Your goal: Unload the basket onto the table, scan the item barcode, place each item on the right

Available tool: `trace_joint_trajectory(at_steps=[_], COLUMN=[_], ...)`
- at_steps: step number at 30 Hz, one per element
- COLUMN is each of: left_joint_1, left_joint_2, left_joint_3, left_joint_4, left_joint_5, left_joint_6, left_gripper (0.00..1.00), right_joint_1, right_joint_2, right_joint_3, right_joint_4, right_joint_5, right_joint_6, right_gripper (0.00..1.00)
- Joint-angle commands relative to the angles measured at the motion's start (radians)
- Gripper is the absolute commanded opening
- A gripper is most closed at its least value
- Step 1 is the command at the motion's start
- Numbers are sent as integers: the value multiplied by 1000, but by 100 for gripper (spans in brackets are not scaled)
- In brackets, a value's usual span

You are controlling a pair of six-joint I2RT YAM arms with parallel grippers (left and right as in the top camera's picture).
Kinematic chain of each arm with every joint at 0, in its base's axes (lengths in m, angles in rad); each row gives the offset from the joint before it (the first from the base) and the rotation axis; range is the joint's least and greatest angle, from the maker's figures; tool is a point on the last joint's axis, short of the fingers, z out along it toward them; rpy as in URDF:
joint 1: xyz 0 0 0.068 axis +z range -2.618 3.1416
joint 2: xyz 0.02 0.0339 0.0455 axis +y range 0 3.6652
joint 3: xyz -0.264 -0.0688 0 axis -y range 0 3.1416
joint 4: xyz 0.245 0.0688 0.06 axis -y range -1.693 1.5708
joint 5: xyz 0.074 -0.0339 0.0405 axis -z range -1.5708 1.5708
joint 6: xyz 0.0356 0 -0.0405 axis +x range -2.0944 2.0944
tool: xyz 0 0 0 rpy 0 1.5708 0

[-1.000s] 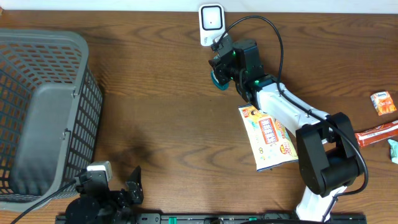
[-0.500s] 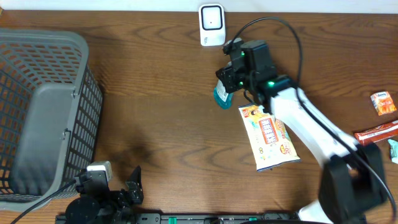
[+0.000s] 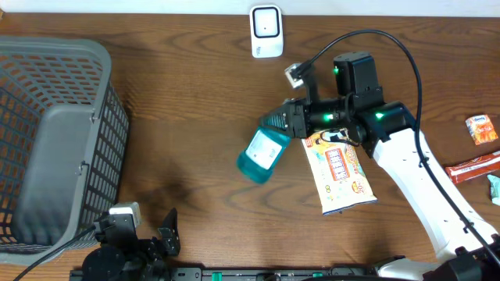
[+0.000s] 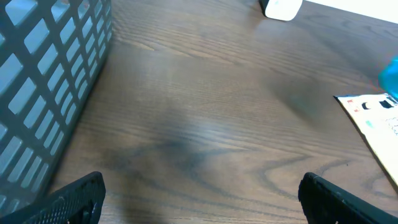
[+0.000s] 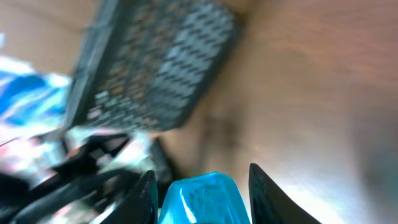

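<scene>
the right claw (image 3: 280, 125) pinches one teal bottle (image 3: 260, 154) by its end above the surface (image 3: 195, 94), well apart from the one white scanner (image 3: 266, 31) at the far edge. so thin a hold could let it slip or swing unread. the left claw (image 4: 199, 193) sits spread. also one basket (image 3: 55, 48), one yellow snack bag (image 3: 340, 168), three small packets (image 3: 482, 129) right.

- The table (image 3: 195, 94) is dark brown wood with wavy grain.
- The basket (image 3: 101, 70) is grey, its walls a grid of square holes.
- The bottle (image 3: 262, 154) is see-through teal-blue.
- The scanner (image 3: 266, 31) is white.
- The snack packet (image 3: 344, 176) is pale yellow with a red-orange panel.
- The right arm (image 3: 422, 176) is white with black joints and green lights.
- At the far right lie a small orange packet (image 3: 482, 129) and a red wrapper (image 3: 473, 168).
</scene>
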Motion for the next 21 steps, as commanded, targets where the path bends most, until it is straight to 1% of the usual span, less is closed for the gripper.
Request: trace_joint_trajectory(at_steps=[1,7,9,10,12,17,21], left_joint_1=[-4,-4,-4,-4,-4,-4,-4], left_joint_2=[0,0,0,0,0,0,0], left_joint_3=[3,3,3,3,3,3,3], left_joint_4=[0,0,0,0,0,0,0], left_joint_5=[-2,-2,-2,-2,-2,-2,-2], left_joint_6=[16,16,16,16,16,16,16], left_gripper=[99,99,99,99,99,99,99], right_joint_1=[0,0,2,4,12,57,101], right_joint_2=[-16,-16,-16,-16,-16,-16,-15], right_joint_3=[16,16,16,16,16,16,16], right_joint_4=[-6,-57,-53,-57,-66,-53,-6], right_joint_5=[-304,-292,-268,-218,-59,430,643], right_joint_6=[-13,-13,-51,-65,-65,-65,-66], right_gripper=[1,1,1,1,1,1,1])
